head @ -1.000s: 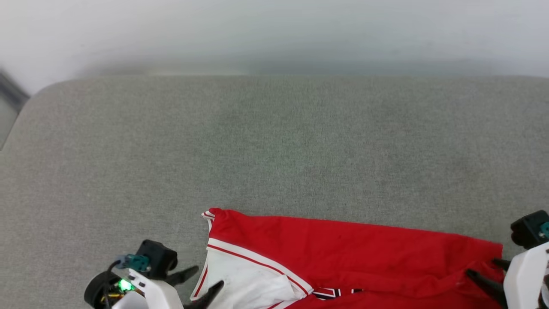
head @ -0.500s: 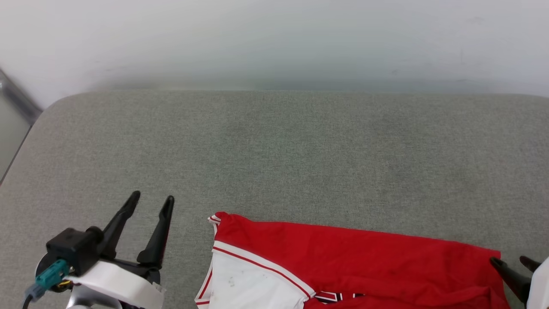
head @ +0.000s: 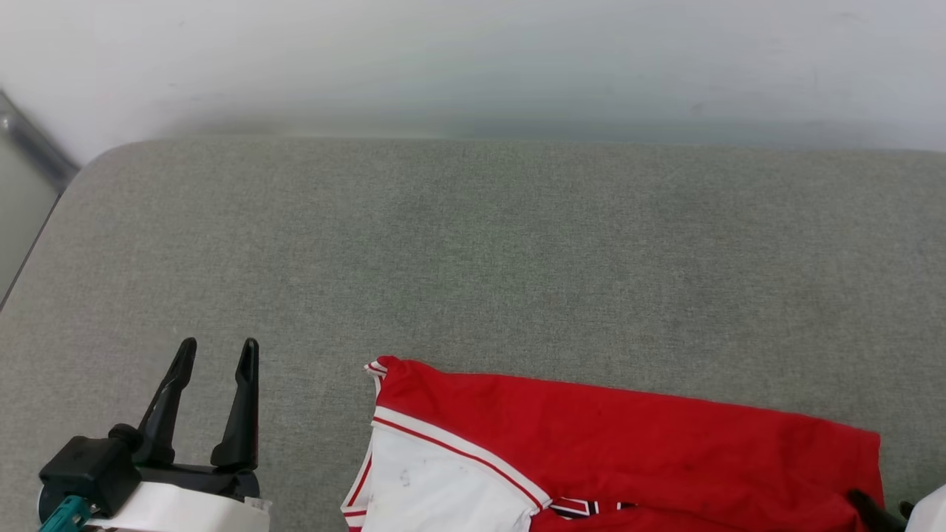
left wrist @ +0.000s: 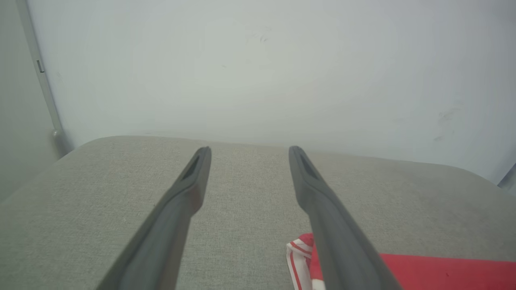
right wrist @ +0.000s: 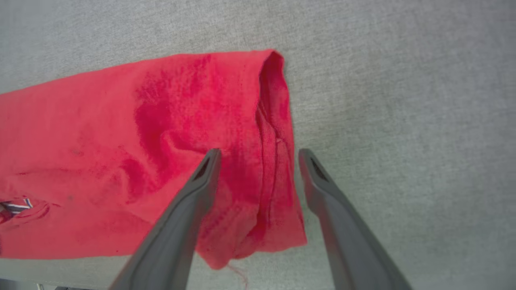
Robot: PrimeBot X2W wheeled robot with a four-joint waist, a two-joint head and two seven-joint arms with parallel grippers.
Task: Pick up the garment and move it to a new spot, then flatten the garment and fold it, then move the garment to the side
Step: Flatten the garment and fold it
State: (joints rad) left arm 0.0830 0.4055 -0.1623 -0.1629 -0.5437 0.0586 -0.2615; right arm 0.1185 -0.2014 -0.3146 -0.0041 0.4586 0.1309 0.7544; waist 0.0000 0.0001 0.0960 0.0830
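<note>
Shirt along cushion's near edge, long axis left to right. Right gripper nearer: jaws wide, astride its right end, gripping nothing. Left gripper off the sleeve end, clear of cloth, jaws wide, empty.

grey fabric surface, rounded far-left corner. red-and-white garment lies flat on it, near the front edge.

garment: matt cloth | cushion: coarse woven fabric | left end effector: matt dark plastic
</note>
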